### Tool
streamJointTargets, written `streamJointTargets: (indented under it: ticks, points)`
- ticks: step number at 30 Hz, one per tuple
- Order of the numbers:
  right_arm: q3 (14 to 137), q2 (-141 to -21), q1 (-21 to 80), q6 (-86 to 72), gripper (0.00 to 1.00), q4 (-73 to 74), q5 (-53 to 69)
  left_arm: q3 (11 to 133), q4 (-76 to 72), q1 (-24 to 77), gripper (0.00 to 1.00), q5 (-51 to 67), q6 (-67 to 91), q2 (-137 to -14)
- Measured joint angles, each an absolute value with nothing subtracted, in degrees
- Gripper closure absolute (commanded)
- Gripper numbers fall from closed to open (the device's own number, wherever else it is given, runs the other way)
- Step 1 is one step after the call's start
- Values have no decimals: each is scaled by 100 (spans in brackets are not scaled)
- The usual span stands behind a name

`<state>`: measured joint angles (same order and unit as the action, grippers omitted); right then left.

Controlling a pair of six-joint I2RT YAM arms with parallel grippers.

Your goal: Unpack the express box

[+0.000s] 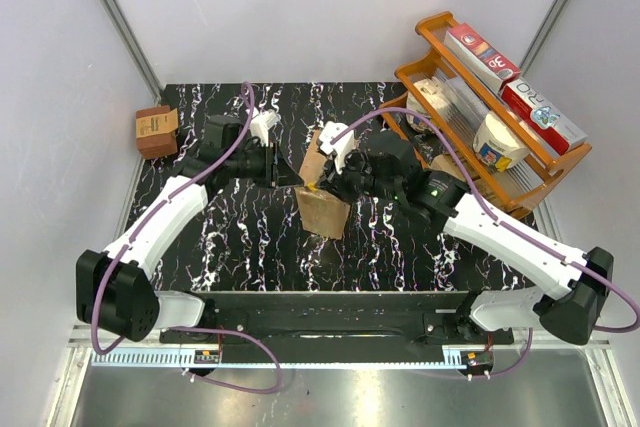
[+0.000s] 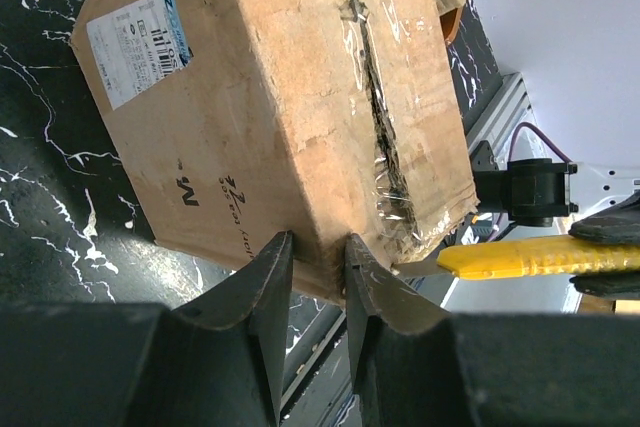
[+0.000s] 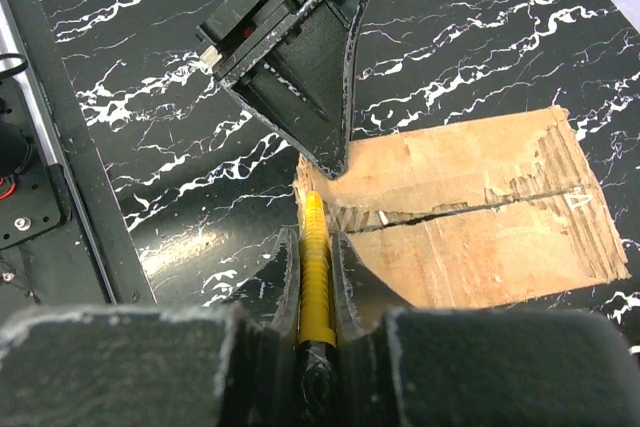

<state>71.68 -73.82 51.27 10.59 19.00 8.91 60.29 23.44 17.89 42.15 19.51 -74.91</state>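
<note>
Right gripper (image 3: 314, 239) is clamped on a yellow knife (image 3: 313, 209). The blade is hidden where it meets the box (image 2: 280, 107) just ahead of the fingers. Left gripper (image 2: 315, 277) pinches the box's near edge between its black fingers, with corrugated brown card rising ahead of it. Up and left of those fingers is a white label (image 2: 135, 32) with print too small to read. Nearer is a dark "M", the rest unreadable. The seam is split under crinkled glossy tape. Beneath the box is the black white-veined table (image 3: 480, 37). Beyond it, the orange rack (image 1: 437, 25) is partly cut off.
</note>
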Motion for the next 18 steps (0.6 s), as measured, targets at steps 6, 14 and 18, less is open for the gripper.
streamJointTargets:
  ticks: [6, 14, 18]
  points:
    - [7177, -7279, 5129, 1037, 100, 2211, 816, 5944, 2359, 1841, 100, 4071, 1992, -7338]
    - [7314, -7223, 5135, 1020, 100, 2536, 725, 5942, 2388, 1870, 100, 4005, 2003, -7308]
    - [7373, -7181, 5135, 1020, 100, 2744, 661, 5940, 2403, 1870, 100, 3977, 2012, -7284]
